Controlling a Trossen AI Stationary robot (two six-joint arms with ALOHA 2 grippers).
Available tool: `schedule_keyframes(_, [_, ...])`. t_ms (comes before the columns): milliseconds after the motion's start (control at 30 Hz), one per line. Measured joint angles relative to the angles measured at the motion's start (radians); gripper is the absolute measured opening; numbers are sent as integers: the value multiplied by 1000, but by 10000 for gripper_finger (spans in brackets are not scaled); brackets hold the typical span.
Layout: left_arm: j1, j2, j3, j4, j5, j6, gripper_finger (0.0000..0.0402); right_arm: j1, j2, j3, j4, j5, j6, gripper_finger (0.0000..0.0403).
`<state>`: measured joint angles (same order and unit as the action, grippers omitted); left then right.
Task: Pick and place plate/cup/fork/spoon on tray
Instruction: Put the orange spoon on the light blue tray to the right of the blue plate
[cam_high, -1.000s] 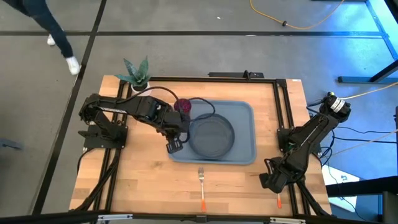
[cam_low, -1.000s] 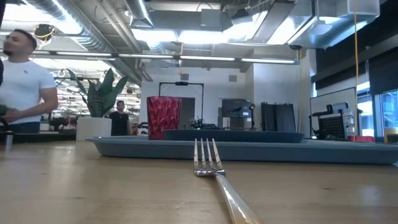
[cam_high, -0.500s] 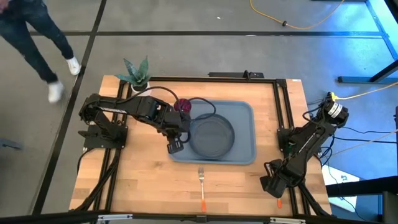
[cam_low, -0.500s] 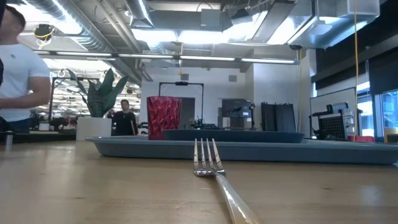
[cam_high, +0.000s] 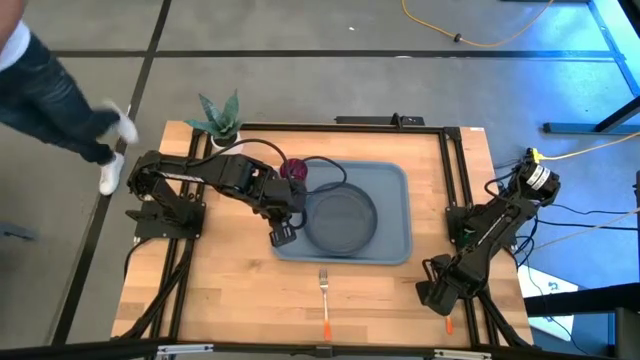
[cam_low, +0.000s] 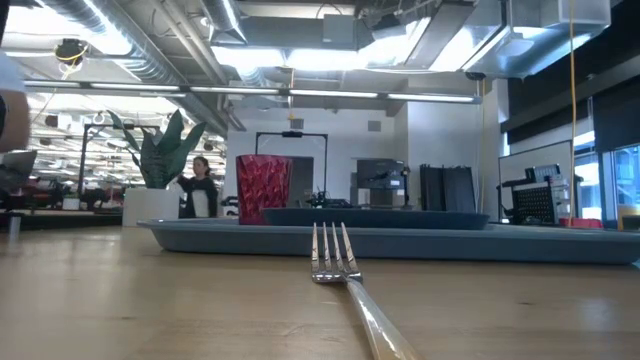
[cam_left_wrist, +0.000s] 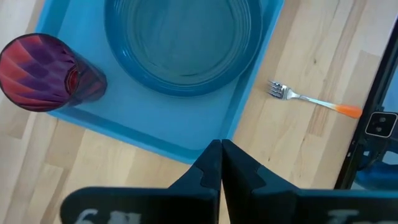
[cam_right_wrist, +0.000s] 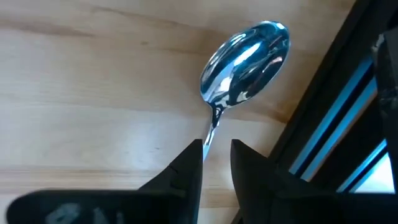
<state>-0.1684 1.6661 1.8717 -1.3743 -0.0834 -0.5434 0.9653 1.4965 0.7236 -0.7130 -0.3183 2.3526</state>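
On the tray (cam_high: 395, 215), the plate (cam_high: 340, 220) sits beside the cup (cam_high: 294, 169); the fork (cam_high: 324, 300) lies on the table in front. At the tray's left edge, the left gripper (cam_high: 281, 236) hovers, fingers pressed together. Near the table's right front, the right gripper (cam_right_wrist: 216, 163) hovers over the spoon (cam_right_wrist: 245, 63), fingers narrowly parted.

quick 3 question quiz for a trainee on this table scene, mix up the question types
1. True or false: the round slate-blue plate lies on the light-blue rectangular tray.
2. Where does the orange-handled fork lie? A) on the tray B) on the wooden table C) in the dark-red cup
3. Fill in: the right gripper hovers above the handle of the silver ____.

Key: 1 true; 2 B; 3 spoon. The left gripper is shut, by the tray's edge.
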Motion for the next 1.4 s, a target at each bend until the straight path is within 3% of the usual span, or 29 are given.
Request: schedule_keyframes(1400, [0, 0, 0, 0, 0, -25, 0, 0, 12, -11, 6, 2, 17, 85])
